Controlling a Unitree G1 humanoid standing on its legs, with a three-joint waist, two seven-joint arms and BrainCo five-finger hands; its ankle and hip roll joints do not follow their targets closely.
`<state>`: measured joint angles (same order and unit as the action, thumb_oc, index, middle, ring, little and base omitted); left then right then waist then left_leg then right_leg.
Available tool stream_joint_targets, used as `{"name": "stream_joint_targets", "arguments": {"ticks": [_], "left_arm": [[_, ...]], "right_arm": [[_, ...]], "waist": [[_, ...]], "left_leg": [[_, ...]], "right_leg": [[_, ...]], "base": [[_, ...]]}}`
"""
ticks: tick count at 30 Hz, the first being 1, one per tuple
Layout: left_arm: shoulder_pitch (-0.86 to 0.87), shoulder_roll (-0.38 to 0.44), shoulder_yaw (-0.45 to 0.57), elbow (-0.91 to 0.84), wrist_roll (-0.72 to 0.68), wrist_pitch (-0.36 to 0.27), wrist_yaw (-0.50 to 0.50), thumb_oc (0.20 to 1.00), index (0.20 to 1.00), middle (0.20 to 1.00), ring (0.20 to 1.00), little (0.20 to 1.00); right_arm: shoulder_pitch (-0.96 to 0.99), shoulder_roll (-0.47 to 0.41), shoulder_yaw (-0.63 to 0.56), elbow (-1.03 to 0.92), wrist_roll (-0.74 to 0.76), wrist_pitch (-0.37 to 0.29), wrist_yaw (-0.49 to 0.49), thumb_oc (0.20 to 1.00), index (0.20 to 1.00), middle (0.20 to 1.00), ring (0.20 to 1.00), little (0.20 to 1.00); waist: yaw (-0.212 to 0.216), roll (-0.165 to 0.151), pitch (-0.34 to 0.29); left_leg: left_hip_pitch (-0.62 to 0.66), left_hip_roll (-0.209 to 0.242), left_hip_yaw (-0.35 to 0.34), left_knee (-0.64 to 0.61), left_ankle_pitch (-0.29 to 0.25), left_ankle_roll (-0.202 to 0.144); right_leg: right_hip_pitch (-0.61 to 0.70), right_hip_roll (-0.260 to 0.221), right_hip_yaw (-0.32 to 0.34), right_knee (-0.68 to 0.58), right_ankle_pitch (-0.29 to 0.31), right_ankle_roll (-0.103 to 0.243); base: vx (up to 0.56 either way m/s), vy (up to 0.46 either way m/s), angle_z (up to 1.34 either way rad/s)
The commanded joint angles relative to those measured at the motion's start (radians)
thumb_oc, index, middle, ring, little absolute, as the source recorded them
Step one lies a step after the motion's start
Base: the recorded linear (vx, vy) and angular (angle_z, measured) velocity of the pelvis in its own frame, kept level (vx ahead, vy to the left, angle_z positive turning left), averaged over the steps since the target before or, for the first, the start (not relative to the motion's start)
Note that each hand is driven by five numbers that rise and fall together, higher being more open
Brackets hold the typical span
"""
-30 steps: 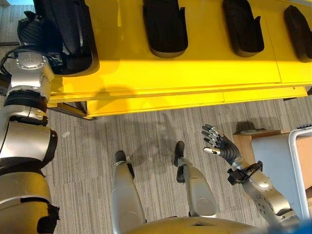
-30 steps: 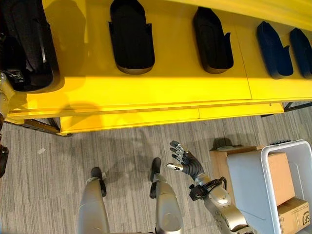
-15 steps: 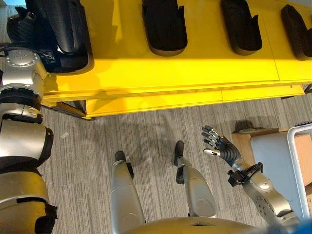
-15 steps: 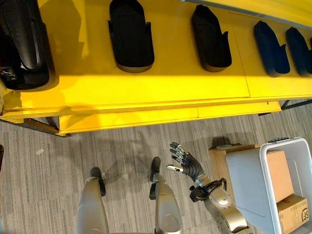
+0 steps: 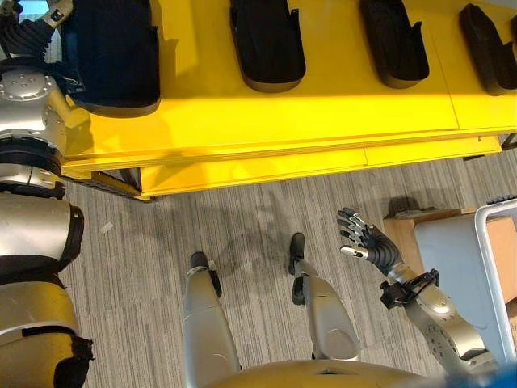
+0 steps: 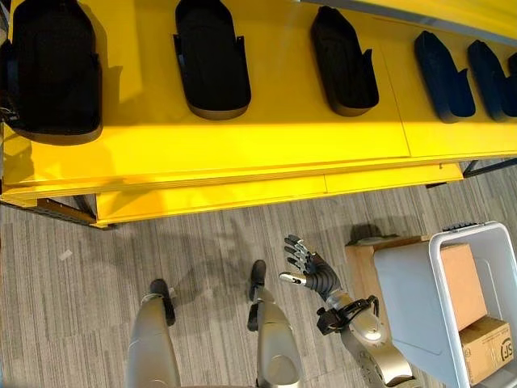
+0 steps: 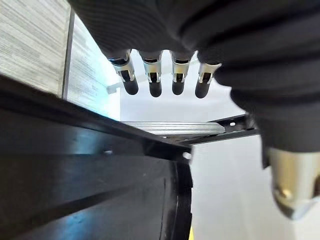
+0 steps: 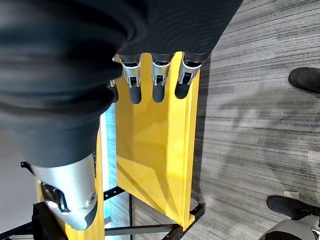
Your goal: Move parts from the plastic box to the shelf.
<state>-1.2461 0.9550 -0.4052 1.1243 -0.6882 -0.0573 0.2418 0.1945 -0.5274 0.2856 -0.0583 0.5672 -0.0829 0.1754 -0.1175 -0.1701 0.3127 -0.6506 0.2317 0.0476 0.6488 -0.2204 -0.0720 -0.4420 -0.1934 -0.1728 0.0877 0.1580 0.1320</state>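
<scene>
Left eye view, left hand: the left hand [image 5: 18,18] is seen at the far left end of the long yellow shelf [image 5: 266,121], beside the left edge of the wide black moulded part [image 5: 111,56]; 1 second ago the hand held that part's left edge, and it has since been drawn back off it.
Left hand state: in the left wrist view the fingers [image 7: 152,80] are held straight and apart, with nothing gripped; the black part's edge [image 7: 100,195] lies just beneath them.
Placed part: it is seen resting flat on the shelf, first in a row with narrower black moulded parts [image 6: 212,56] spaced along the same surface.
Right hand: the right hand [image 6: 313,275] is held low over the grey striped carpet [image 6: 97,267], fingers spread and empty, almost unmoved across the last second.
Supply: the white plastic box [image 6: 440,311] stands at the robot's right, with brown cardboard cartons [image 6: 468,283] visible inside.
Meaning for the task: 1 placement is judged complete; another part would next be fetched from the box.
</scene>
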Motion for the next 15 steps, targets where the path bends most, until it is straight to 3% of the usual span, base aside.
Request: {"name": "stream_joint_targets", "arguments": {"ticks": [1, 7, 10, 15], "left_arm": [[-0.055, 0.065, 0.018, 0.014, -0.036, -0.071, -0.002, 1.000, 1.000, 1.000, 1.000, 1.000], [-0.048, 0.063, 0.021, -0.001, -0.030, -0.075, -0.003, 1.000, 1.000, 1.000, 1.000, 1.000], [-0.023, 0.061, 0.032, -0.029, -0.032, -0.085, -0.007, 1.000, 1.000, 1.000, 1.000, 1.000], [0.035, 0.067, 0.043, -0.116, -0.017, -0.102, -0.010, 1.000, 1.000, 1.000, 1.000, 1.000]], "right_arm": [[0.029, -0.056, -0.059, -0.053, 0.024, -0.031, 0.009, 1.000, 1.000, 1.000, 1.000, 1.000], [0.020, -0.062, -0.059, -0.050, 0.025, -0.032, 0.012, 1.000, 1.000, 1.000, 1.000, 1.000], [0.013, -0.064, -0.060, -0.047, 0.028, -0.033, 0.013, 1.000, 1.000, 1.000, 1.000, 1.000], [0.002, -0.065, -0.061, -0.041, 0.018, -0.035, 0.009, 1.000, 1.000, 1.000, 1.000, 1.000]], "waist": [[0.023, 0.014, -0.056], [0.028, 0.023, -0.055], [0.032, 0.025, -0.047], [0.045, 0.037, -0.039]], "left_leg": [[-0.002, 0.020, -0.021, 0.034, -0.023, -0.022], [0.011, 0.018, -0.022, 0.023, -0.018, -0.024], [0.018, 0.007, -0.020, 0.005, 0.020, -0.020], [0.057, -0.006, -0.021, -0.027, 0.037, -0.023]], "right_leg": [[0.095, -0.082, 0.019, 0.045, -0.053, 0.111], [0.098, -0.082, 0.014, 0.054, -0.059, 0.110], [0.100, -0.093, 0.009, 0.060, -0.046, 0.102], [0.124, -0.100, 0.004, 0.069, -0.057, 0.097]], "base": [[0.00, 0.000, 0.00], [0.00, 0.000, 0.00], [-0.06, -0.006, 0.04], [-0.02, -0.002, 0.04]]}}
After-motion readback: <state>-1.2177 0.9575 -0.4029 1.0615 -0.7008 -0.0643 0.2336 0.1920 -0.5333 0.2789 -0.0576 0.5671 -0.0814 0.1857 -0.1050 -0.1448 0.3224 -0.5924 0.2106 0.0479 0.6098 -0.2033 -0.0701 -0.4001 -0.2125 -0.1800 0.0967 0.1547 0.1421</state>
